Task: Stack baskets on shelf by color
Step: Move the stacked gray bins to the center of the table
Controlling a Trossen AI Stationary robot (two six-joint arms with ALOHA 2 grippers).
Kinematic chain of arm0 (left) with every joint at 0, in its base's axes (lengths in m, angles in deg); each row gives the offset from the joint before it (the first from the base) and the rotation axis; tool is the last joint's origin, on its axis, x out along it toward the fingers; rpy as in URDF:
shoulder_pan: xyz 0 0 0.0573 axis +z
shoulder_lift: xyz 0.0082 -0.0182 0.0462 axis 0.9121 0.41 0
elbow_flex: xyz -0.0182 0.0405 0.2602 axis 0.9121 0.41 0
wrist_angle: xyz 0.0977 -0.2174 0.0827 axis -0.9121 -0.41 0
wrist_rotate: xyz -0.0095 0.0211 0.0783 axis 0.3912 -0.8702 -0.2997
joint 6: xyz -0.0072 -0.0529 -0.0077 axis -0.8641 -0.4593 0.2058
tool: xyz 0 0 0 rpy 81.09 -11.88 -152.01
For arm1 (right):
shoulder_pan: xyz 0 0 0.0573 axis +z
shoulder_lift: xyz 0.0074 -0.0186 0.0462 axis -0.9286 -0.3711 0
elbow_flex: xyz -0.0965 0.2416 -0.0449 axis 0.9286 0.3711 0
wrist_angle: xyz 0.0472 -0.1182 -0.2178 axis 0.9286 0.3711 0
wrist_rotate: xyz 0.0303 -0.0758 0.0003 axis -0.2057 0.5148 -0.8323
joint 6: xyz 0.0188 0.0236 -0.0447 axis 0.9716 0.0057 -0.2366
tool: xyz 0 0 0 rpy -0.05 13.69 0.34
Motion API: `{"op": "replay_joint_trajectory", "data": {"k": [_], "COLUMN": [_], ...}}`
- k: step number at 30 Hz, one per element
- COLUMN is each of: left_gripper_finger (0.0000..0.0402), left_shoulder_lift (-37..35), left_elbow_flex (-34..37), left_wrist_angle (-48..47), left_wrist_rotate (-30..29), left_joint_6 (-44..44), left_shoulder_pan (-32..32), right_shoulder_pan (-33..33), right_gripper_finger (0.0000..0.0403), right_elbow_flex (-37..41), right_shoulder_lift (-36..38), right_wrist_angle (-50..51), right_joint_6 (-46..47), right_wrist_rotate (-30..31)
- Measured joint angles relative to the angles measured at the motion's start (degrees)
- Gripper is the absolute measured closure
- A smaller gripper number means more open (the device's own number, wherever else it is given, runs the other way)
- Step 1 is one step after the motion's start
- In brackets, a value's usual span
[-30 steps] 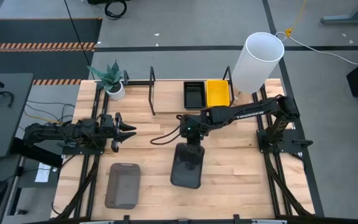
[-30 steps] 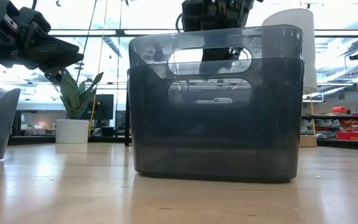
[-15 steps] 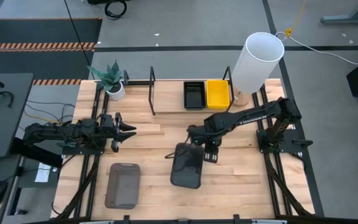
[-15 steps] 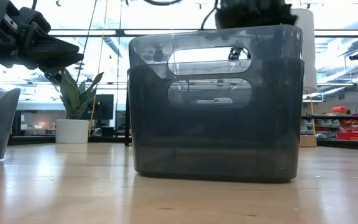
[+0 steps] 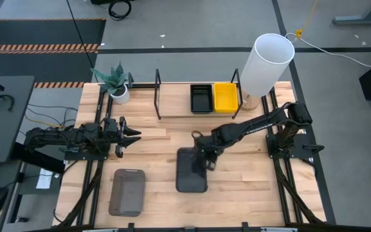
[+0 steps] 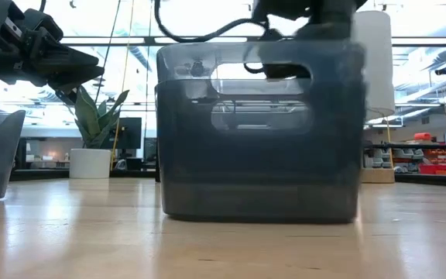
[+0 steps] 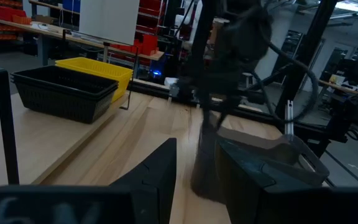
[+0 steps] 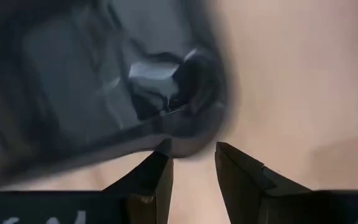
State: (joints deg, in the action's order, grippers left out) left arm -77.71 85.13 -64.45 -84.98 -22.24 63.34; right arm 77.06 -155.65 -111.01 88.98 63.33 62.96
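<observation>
Wooden tabletop [image 5: 153, 154]; right tool [image 5: 206, 156] partly open at rim corner of nested grey baskets [image 5: 190, 171], gripping nothing; left tool [image 5: 134, 134] parted, empty, well apart

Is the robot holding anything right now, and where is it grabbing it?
Nothing is held. The right gripper hangs open just beside a corner of the grey basket; the left gripper waits open and empty.

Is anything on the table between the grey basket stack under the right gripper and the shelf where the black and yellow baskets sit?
Nothing visible does. In the high view, bare tabletop lies between the grey basket stack and the shelf. The right gripper hangs at the stack's far end, open. The black basket and yellow basket occupy the shelf's right part.
</observation>
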Motion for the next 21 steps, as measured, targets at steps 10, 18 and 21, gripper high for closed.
{"op": "replay_joint_trajectory", "data": {"k": [10,18,21], "left_gripper_finger": [0.0285,0.0285,0.0285], "left_shoulder_lift": [0.01,-0.01,-0.01], "left_elbow_flex": [0.00,0.00,0.00], "left_wrist_angle": [0.00,0.00,0.00], "left_wrist_rotate": [0.01,0.01,0.01], "left_joint_6": [0.02,0.02,0.00], "left_shoulder_pan": [0.01,0.00,0.01], "right_shoulder_pan": [-4.13,-4.51,-3.66], "right_gripper_finger": [0.0279,0.0279,0.0280], "right_elbow_flex": [-0.34,-0.36,-0.36], "right_shoulder_lift": [0.01,2.16,3.99], "right_wrist_angle": [-3.54,-2.47,-2.55], "right_joint_6": [0.41,0.61,0.23], "right_wrist_rotate": [2.66,-7.23,-7.07]}}
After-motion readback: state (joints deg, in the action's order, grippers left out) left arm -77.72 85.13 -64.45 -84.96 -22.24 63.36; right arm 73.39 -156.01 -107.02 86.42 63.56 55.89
